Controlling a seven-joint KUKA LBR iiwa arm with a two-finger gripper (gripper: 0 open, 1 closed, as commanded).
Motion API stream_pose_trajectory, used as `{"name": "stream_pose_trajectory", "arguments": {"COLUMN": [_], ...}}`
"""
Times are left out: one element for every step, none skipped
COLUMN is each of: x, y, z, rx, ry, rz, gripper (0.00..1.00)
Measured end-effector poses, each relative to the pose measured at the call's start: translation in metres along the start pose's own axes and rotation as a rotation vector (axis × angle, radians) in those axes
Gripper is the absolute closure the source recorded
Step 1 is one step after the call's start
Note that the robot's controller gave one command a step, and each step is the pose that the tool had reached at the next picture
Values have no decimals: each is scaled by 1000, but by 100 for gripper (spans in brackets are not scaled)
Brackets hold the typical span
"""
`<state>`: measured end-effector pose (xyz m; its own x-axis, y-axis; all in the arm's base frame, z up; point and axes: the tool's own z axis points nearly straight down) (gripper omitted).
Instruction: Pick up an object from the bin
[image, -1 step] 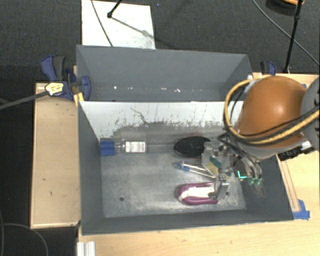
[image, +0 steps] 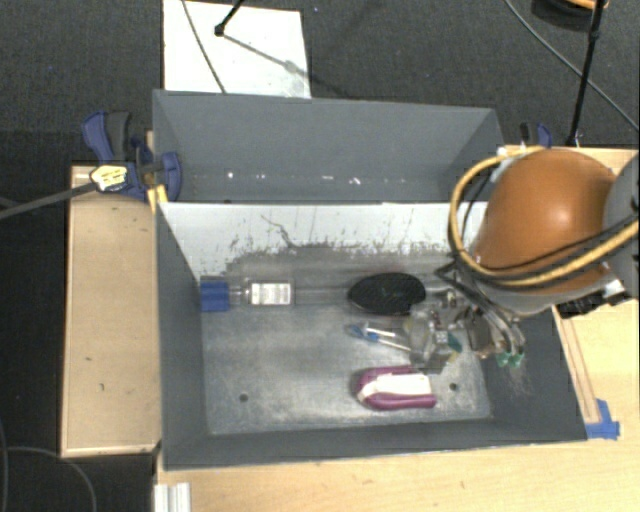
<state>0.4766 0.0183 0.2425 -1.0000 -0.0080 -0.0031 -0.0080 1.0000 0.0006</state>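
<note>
gripper (image: 440, 338) low in the bin (image: 260, 420), right of centre, with the orange cover (image: 545, 215) bulging above it. can't tell if it's released or clenched, and nothing seen held. nearest thing: small clear stick (image: 378, 335) with blue tip, lying flat just left of the gripper, its right end at or under it, contact unclear. probably the target, since the gripper sits level with it. purple-white thing (image: 397, 389) just in front, near the front wall, apart from the gripper. black oval (image: 386, 293) just behind the stick. bottle (image: 245, 294) with blue cap on its side at the foot of the back wall, well apart to the left; round body likely settles there. pick not yet done. risk: the stick is thin and flat on the floor, easy to miss.
</note>
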Motion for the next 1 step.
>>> {"name": "stream_pose_trajectory", "arguments": {"x": [0], "y": [0], "z": [0], "rx": [0], "ry": [0], "rz": [1], "gripper": [0]}}
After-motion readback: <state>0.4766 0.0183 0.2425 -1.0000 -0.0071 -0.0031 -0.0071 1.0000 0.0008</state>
